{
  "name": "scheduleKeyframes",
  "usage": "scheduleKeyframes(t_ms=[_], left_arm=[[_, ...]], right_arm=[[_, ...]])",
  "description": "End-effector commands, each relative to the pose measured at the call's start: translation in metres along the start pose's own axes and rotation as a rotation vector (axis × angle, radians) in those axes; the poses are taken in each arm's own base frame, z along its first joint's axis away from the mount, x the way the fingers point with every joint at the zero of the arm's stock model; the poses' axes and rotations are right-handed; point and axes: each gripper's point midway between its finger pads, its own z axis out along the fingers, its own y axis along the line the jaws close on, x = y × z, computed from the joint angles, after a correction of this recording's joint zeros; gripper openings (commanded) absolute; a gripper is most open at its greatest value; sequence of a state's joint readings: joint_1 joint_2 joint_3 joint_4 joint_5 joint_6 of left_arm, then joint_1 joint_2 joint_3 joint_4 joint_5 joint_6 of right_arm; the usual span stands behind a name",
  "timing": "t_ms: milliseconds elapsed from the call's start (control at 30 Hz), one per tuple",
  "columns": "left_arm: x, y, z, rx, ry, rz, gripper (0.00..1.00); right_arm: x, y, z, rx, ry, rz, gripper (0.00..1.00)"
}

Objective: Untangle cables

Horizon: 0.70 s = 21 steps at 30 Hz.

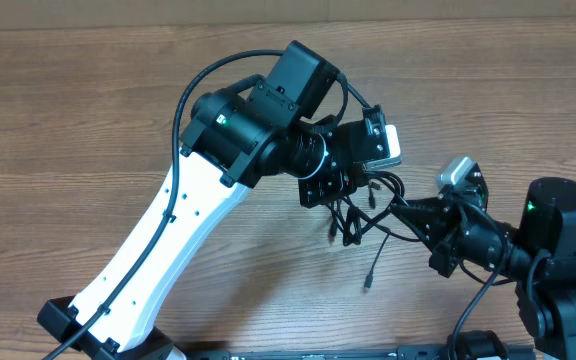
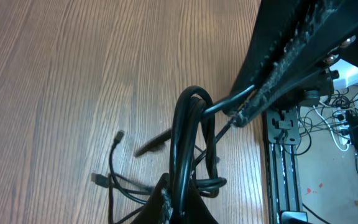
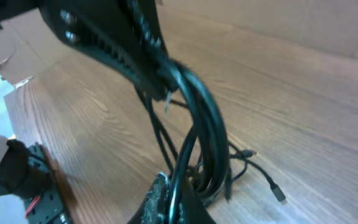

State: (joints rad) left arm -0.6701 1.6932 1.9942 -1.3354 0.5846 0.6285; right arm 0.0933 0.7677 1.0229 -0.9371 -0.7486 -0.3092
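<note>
A tangled bundle of thin black cables (image 1: 356, 212) hangs between my two grippers above the wooden table, with loose ends and plug tips hanging in the air above it. My left gripper (image 1: 340, 190) is shut on a thick loop of the cables (image 2: 185, 143), seen in the left wrist view (image 2: 182, 208). My right gripper (image 1: 400, 208) is shut on a strand of the same bundle (image 3: 197, 137), seen in the right wrist view (image 3: 173, 202). Plug tips hang above the table (image 2: 98, 179) (image 3: 281, 199).
The wooden table (image 1: 88, 120) spreads around the arms. The white left arm (image 1: 168, 240) crosses the lower left. The right arm's base (image 1: 563, 260) stands at the right edge. A metal rail (image 2: 288, 162) runs along the table's edge.
</note>
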Motion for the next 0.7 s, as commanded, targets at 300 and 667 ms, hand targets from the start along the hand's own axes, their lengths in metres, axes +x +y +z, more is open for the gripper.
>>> scheduleKeyframes(t_ms=[300,667], left_arm=[[0.004,0.048,-0.020,-0.309,0.018,-0.314,0.04],[0.038,0.095,-0.050,-0.697,0.016,-0.784,0.04]], right_arm=[[0.003,-0.015,-0.005,0.111,0.017,0.095,0.04],[0.023,-0.084,-0.030,0.566,-0.004,0.516,0.04]])
